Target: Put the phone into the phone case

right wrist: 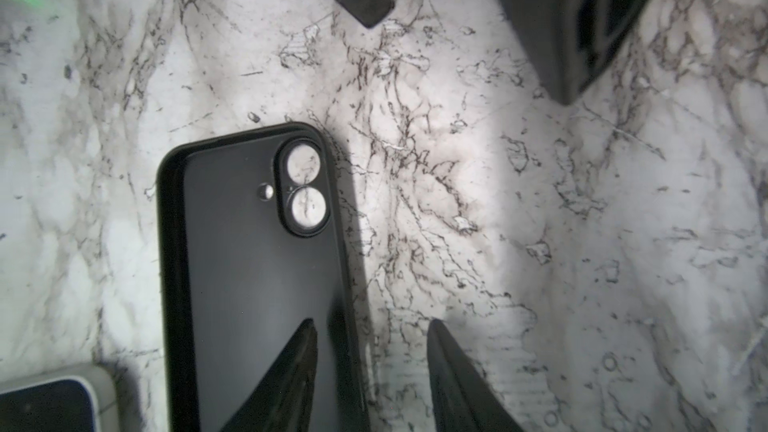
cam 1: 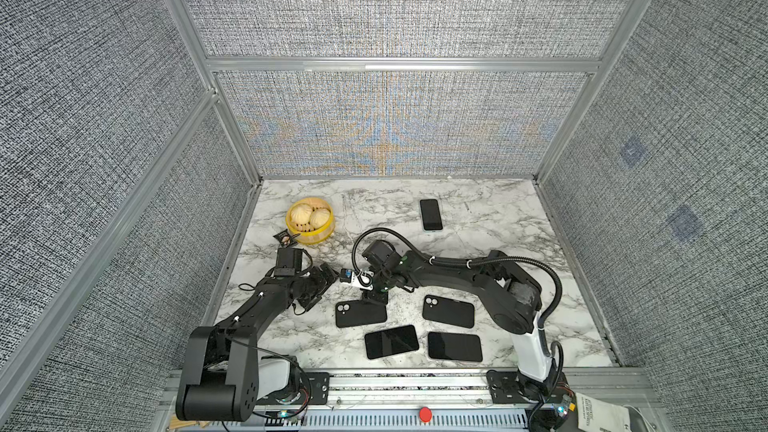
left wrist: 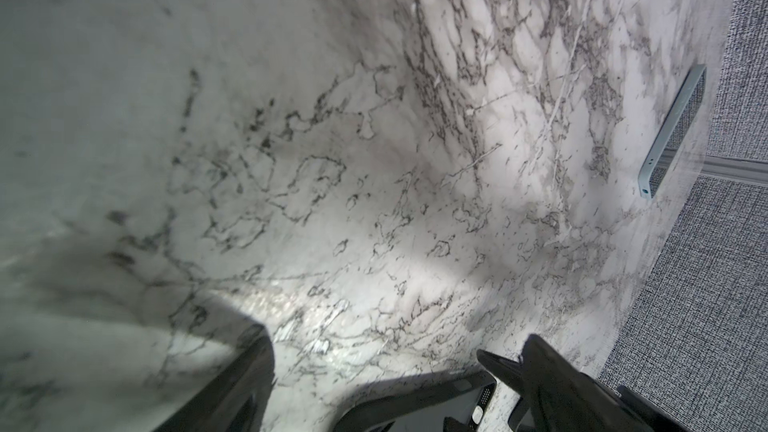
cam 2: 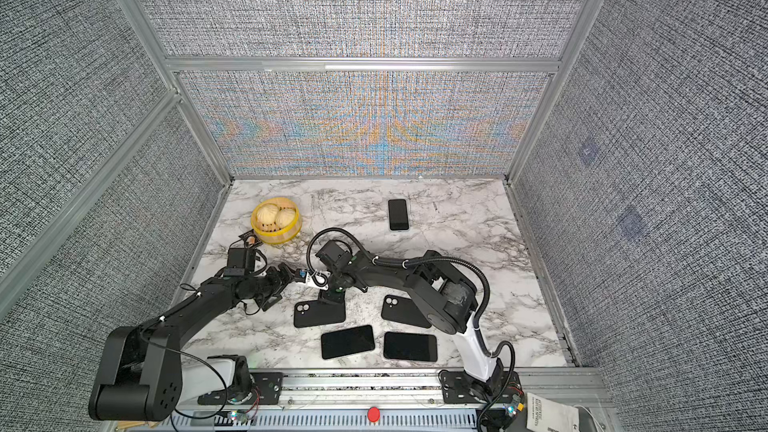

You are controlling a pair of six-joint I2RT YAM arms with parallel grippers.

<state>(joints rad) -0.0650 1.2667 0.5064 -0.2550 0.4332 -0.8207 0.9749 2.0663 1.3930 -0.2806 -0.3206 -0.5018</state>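
Note:
Two black phone cases lie open side up, one (cam 1: 360, 313) (cam 2: 319, 313) left of the other (cam 1: 449, 311) (cam 2: 405, 312). Two phones (cam 1: 391, 342) (cam 1: 454, 346) lie screen up in front of them, and a third phone (cam 1: 430, 214) (left wrist: 673, 130) lies far back. My right gripper (cam 1: 371, 295) (cam 2: 332, 295) (right wrist: 371, 322) is open and straddles the long far wall of the left case (right wrist: 249, 263), one finger over its inside and one over the marble. My left gripper (cam 1: 329, 278) (cam 2: 286, 275) (left wrist: 374, 351) hangs wide open just left of it, holding nothing.
A yellow basket (cam 1: 328, 234) with two buns stands at the back left, with a small dark packet (cam 1: 284, 238) beside it. The table (cam 1: 498, 243) is white marble, walled in by grey panels. The two grippers are close together near the middle.

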